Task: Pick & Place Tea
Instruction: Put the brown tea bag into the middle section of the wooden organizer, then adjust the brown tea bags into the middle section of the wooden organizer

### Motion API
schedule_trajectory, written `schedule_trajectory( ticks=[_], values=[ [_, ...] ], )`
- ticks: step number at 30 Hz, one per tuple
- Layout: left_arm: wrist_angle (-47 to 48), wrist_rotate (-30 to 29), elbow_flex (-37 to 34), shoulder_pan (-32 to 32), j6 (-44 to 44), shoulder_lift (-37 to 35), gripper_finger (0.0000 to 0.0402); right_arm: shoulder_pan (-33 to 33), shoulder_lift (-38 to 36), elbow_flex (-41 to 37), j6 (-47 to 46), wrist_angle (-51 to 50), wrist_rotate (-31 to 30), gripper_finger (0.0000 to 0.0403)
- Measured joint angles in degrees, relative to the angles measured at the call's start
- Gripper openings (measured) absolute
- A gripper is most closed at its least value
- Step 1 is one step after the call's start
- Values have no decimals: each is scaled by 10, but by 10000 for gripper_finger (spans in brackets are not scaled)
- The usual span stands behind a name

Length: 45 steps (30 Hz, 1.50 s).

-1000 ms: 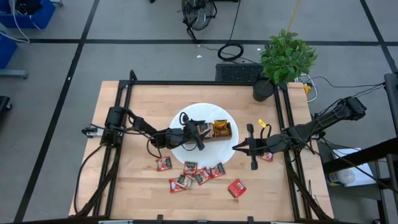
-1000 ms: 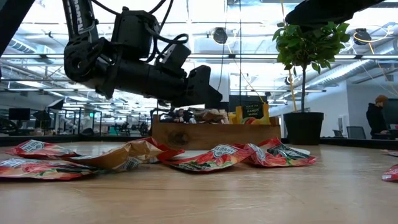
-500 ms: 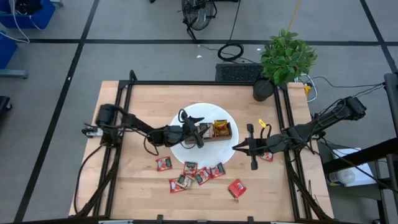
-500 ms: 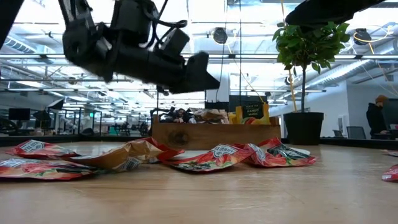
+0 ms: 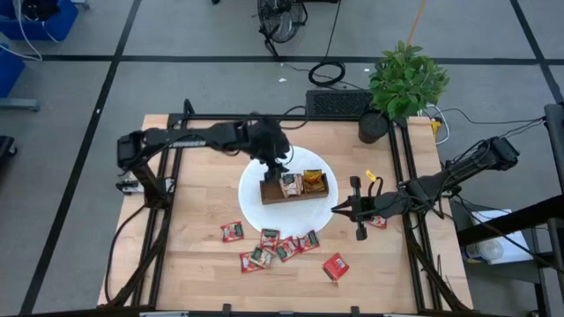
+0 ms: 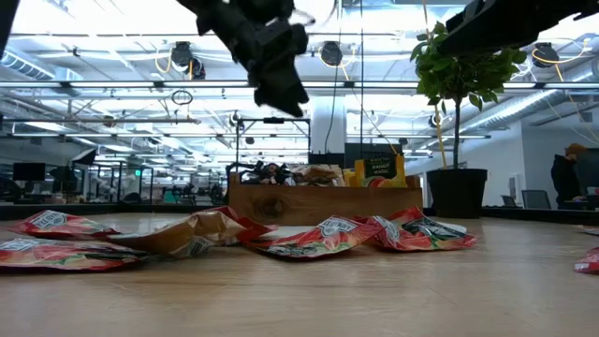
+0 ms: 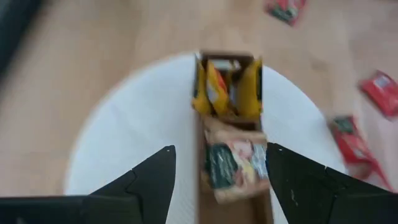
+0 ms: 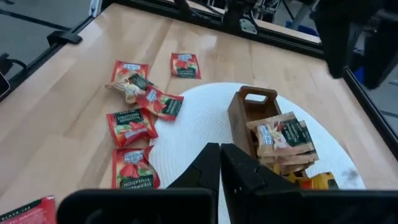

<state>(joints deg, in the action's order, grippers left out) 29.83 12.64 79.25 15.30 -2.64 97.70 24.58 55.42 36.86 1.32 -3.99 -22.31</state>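
Several red tea sachets (image 5: 275, 247) loose on table (image 5: 194, 211) near white plate (image 5: 256, 207); more packed in wooden tray (image 5: 271, 195). Left gripper (image 5: 280, 167) above tray, spread, empty. Right gripper (image 5: 337, 210) clenched beside plate.

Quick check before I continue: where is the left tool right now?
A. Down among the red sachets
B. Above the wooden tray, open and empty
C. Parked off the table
B: the left tool hangs open over the wooden tray, nothing between its fingers in the left wrist view.
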Motion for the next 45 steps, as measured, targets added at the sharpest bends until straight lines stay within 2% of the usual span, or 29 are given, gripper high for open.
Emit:
schedule_trajectory(
  ticks=[2,10,16,23,32,39,45],
  values=[
    [1,22,11,12,-14,20,246,0,0,0,5,-6,0,4],
    [3,-21,38,29,-76,102,246,0,0,0,22,-13,-1,4],
    [19,-13,46,34,-78,143,246,0,0,0,22,-15,-1,4],
    [38,51,46,34,-98,143,246,0,0,0,18,-20,-1,4],
    [39,55,46,48,-103,140,246,0,0,0,13,-24,-1,4],
    [43,123,46,47,-89,140,246,0,0,0,9,-31,-1,4],
    [43,135,46,44,-89,140,246,0,0,0,9,-32,-1,4]
  ],
)
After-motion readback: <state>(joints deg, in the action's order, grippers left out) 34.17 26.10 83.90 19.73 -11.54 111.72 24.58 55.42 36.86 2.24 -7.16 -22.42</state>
